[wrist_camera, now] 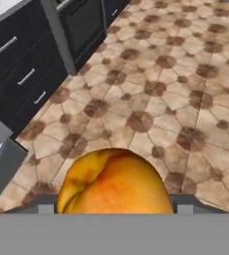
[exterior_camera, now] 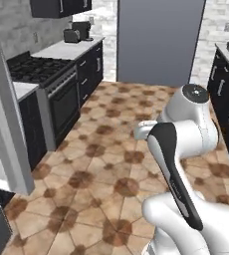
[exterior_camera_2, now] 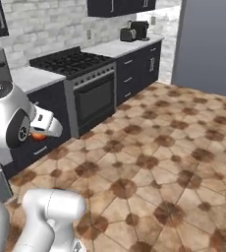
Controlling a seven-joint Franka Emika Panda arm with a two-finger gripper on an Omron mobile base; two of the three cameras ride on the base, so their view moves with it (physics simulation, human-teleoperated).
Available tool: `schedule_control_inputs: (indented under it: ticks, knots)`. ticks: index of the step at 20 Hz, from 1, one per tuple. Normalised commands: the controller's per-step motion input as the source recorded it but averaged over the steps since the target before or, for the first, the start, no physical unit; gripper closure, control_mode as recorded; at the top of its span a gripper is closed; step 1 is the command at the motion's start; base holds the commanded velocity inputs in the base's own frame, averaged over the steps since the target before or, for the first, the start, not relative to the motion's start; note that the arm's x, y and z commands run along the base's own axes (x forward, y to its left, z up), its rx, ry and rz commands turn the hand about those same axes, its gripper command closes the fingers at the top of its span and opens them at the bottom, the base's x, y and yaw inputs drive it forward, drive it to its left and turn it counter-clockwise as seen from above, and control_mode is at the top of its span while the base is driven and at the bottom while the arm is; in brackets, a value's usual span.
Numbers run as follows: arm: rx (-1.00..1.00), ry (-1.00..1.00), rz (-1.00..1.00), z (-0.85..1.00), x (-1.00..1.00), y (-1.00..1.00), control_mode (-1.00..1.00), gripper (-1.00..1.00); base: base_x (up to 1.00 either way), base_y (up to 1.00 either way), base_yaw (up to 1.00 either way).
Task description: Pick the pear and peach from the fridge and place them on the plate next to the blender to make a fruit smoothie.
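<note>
**A:** Carrying the peach is the step you're on, as I read it. In the hand view it sits right at the bottom between the gripper's fingers, orange-red with a yellow side, so the jaws stand part-way apart and are clamped on the fruit. In the right base view you can catch a sliver of orange under the white hand.

**B:** So where am I taking it?

**A:** To the plate by the blender, but I can't pick out either of them from these views. Ahead of you is the tiled floor, the black stove with its oven door, and dark drawers along the counter. A toaster sits on the far counter.

**B:** And the pear?

**A:** I can't tell where it is. That makes 1 of 2 fruits in hand.

**B:** Next move?

**A:** You'll likely need to drive the base until the plate comes into sight, keeping the grip steady so the round fruit doesn't slip, then lower it flat.
</note>
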Motion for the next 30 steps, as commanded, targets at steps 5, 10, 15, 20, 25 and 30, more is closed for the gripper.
schedule_control_inputs:
  ticks: [5, 10, 15, 20, 25, 30]
  knots:
    - [0.00, 0.00, 0.00, 0.00, 0.00, 0.00, 1.00, 1.00, 0.03, 0.00, -0.78]
    - [0.00, 0.00, 0.00, 0.00, 0.00, 0.00, 1.00, 1.00, 0.14, 0.00, -0.74]
    - [0.00, 0.00, 0.00, 0.00, 0.00, 0.00, 1.00, 1.00, 0.23, 0.00, -0.69]
    - [0.00, 0.00, 0.00, 0.00, 0.00, 0.00, 1.00, 1.00, 0.71, 0.09, -0.47]
    - [0.00, 0.00, 0.00, 0.00, 0.00, 0.00, 1.00, 1.00, 1.00, 0.59, -0.20]
    - [0.00, 0.00, 0.00, 0.00, 0.00, 0.00, 1.00, 1.00, 1.00, 0.93, -0.17]
